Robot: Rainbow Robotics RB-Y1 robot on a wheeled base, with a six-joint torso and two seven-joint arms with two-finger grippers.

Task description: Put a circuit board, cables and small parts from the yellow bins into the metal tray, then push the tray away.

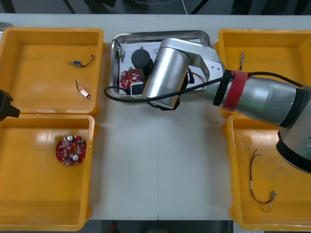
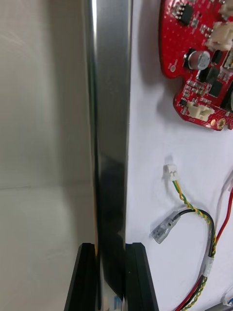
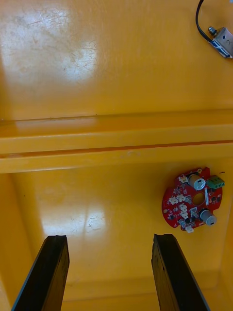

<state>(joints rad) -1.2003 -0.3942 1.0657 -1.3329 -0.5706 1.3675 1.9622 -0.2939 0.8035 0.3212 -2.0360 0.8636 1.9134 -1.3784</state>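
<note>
The metal tray [image 1: 160, 35] stands at the back middle of the table, white inside. In it lie a round red circuit board [image 1: 128, 79] and cables. My right arm reaches across it from the right. In the right wrist view my right gripper [image 2: 110, 245] is shut on the tray's shiny rim [image 2: 111, 121], one finger on each side. Inside the rim lie the circuit board [image 2: 199, 63] and a red and yellow cable [image 2: 194, 214]. My left gripper [image 1: 6, 106] waits at the far left, where the two left bins meet. It [image 3: 109, 238] stands open, holding nothing.
A second circuit board [image 1: 71, 149] [image 3: 194, 204] lies in the near left yellow bin [image 1: 29, 213]. The far left bin [image 1: 29, 43] holds two small metal parts with short wires. A red cable [image 1: 257, 184] lies in the near right bin.
</note>
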